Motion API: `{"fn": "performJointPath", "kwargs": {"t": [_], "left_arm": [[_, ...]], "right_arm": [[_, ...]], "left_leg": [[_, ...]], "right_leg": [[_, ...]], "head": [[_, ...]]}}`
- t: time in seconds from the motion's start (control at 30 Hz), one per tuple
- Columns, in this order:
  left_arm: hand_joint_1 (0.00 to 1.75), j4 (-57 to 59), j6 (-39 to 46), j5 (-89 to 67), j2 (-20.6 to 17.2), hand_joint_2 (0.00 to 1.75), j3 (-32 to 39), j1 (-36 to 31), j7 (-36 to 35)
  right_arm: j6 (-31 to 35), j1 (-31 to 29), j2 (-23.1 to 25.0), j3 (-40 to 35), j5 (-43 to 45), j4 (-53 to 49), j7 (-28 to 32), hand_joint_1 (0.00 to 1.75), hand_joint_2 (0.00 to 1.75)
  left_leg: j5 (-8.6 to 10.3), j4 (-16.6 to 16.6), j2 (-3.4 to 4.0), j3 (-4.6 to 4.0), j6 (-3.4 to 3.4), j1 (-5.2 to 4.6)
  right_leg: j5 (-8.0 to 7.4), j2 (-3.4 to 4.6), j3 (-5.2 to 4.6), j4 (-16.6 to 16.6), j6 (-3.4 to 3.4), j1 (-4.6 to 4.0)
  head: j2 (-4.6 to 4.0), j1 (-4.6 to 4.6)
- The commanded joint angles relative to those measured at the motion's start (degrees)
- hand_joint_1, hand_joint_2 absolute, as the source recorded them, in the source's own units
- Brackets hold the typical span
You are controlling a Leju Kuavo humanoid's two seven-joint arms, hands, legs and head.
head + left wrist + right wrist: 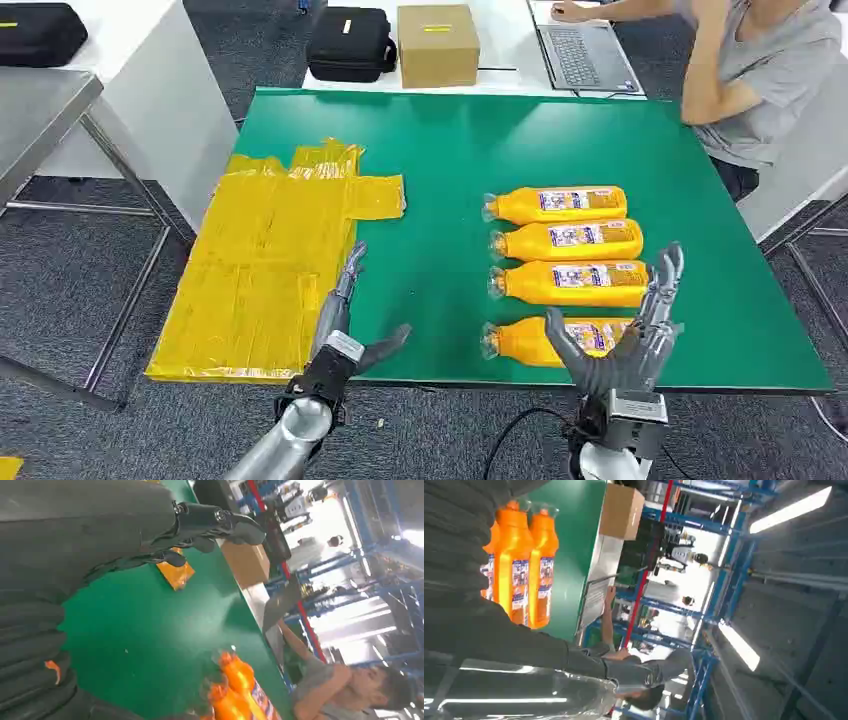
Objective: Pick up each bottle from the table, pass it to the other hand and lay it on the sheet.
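Presently four glossy orange bottles (560,205) side by side; crinkled yellow sheet (265,265) flat

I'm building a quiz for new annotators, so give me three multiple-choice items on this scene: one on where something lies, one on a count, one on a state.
1. Where does the yellow sheet lie on the green table?
A. On the robot's left side
B. Under the bottles
C. At the far edge by the laptop

2. How many orange bottles lie on the table?
A. Two
B. Four
C. Six

3. What is the right hand doing?
A. Holding a bottle above the sheet
B. Open, holding nothing
C. Pressing on the cardboard box

Answers:
1 A: the sheet covers the table's left part, apart from the bottles.
2 B: the head view shows four in a row, from the farthest bottle to the nearest bottle.
3 B: its fingers are spread, raised beside the nearest bottle, with nothing in them.
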State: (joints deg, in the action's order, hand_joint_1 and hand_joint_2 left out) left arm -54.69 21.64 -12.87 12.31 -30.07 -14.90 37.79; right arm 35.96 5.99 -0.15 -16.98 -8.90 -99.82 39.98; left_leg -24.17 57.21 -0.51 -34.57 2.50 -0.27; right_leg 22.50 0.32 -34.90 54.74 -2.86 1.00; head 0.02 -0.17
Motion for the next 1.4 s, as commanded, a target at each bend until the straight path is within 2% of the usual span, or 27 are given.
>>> {"fn": "performJointPath", "kwargs": {"t": [0.03,0.53,0.63,0.73,0.8,1.0,1.03,1.13,1.23,1.27,1.3,1.4], "left_arm": [[0.0,0.11,1.95,0.22,-1.51,1.75,0.45,-1.75,0.66],[0.0,-0.2,2.62,1.06,-2.13,1.75,0.85,-1.24,1.13],[0.0,-0.34,2.71,1.45,-2.07,1.75,0.12,-1.67,1.39],[0.0,-0.34,2.71,1.45,-2.07,1.75,0.12,-1.67,1.39],[0.0,-0.52,2.46,1.56,-2.21,1.75,-0.45,-2.06,1.34],[0.0,-0.61,2.7,1.65,-1.96,1.75,-0.52,-2.71,1.25],[0.0,-0.76,2.81,1.59,-1.96,1.75,-0.55,-2.69,1.09],[0.0,-0.42,2.42,1.27,-2.08,1.75,-0.86,-2.75,0.75],[0.0,-0.42,2.42,1.27,-2.08,1.75,-0.86,-2.75,0.75],[0.0,-0.14,2.31,1.16,-2.09,1.75,-0.85,-2.75,0.86],[0.0,-0.17,2.23,1.09,-2.1,1.75,-0.78,-2.72,0.89],[0.0,-0.59,2.26,1.14,-2.3,1.75,-0.27,-2.3,0.95]], "right_arm": [[0.94,-2.17,-1.89,-2.98,-0.14,7.4,0.02,0.0,1.75],[3.83,-1.65,-3.48,-4.7,-0.52,8.04,0.02,0.0,1.75],[4.04,-0.91,-2.32,-1.73,-5.52,8.53,0.02,0.0,1.75],[4.04,-0.91,-2.32,-1.73,-5.52,8.53,0.02,0.0,1.75],[4.04,-0.06,-1.33,0.75,-10.27,7.71,0.02,0.0,1.75],[4.04,0.59,-2.08,1.54,-7.58,5.78,0.02,0.0,1.75],[4.04,0.67,-1.25,3.41,-11.17,7.72,0.02,0.0,1.75],[4.04,2.18,3.37,11.75,-29.22,9.96,0.02,0.0,1.75],[4.04,2.18,3.37,11.75,-29.22,9.96,0.02,0.0,1.75],[4.04,2.97,5.6,16.87,-37.55,8.52,0.02,0.0,1.75],[4.04,3.37,6.29,19.12,-41.71,7.27,0.02,0.0,1.75],[4.04,4.49,5.54,22.33,-40.91,4.62,0.02,0.0,1.75]], "left_leg": [[-0.11,-0.05,0.12,0.29,-0.13,0.07],[-0.12,-0.03,0.12,0.29,-0.12,0.06],[-0.11,-0.05,0.08,0.28,-0.12,0.06],[-0.11,-0.03,0.07,0.28,-0.13,0.06],[-0.14,-0.01,0.05,0.33,-0.15,0.07],[-0.12,0.0,0.03,0.28,-0.13,0.04],[-0.09,0.0,0.01,0.2,-0.11,0.05],[-0.08,-0.03,-0.01,0.23,-0.11,0.06],[-0.09,-0.04,-0.03,0.28,-0.14,0.06],[-0.07,-0.04,0.0,0.22,-0.12,0.04],[-0.11,-0.05,0.01,0.32,-0.15,0.06],[-0.1,-0.01,-0.09,0.26,-0.12,0.03]], "right_leg": [[0.07,0.06,0.26,-0.06,0.12,-0.08],[0.09,0.06,0.27,-0.04,0.11,-0.07],[0.08,0.03,0.27,-0.06,0.11,-0.07],[0.09,0.01,0.27,-0.05,0.11,-0.07],[0.13,-0.01,0.31,-0.02,0.14,-0.09],[0.13,-0.03,0.25,0.01,0.12,-0.06],[0.09,-0.04,0.19,-0.01,0.1,-0.06],[0.08,-0.06,0.23,-0.05,0.1,-0.07],[0.12,-0.09,0.27,-0.03,0.13,-0.08],[0.08,-0.05,0.2,-0.04,0.1,-0.06],[0.13,-0.05,0.3,-0.04,0.14,-0.08],[0.15,-0.16,0.26,0.01,0.11,-0.05]], "head": [[0.0,0.0],[0.0,-0.02],[0.0,-0.02],[0.0,-0.02],[0.0,-0.02],[0.0,0.0],[0.0,0.0],[0.0,-0.02],[0.0,-0.02],[0.0,-0.02],[-0.02,-0.02],[0.0,0.0]]}}
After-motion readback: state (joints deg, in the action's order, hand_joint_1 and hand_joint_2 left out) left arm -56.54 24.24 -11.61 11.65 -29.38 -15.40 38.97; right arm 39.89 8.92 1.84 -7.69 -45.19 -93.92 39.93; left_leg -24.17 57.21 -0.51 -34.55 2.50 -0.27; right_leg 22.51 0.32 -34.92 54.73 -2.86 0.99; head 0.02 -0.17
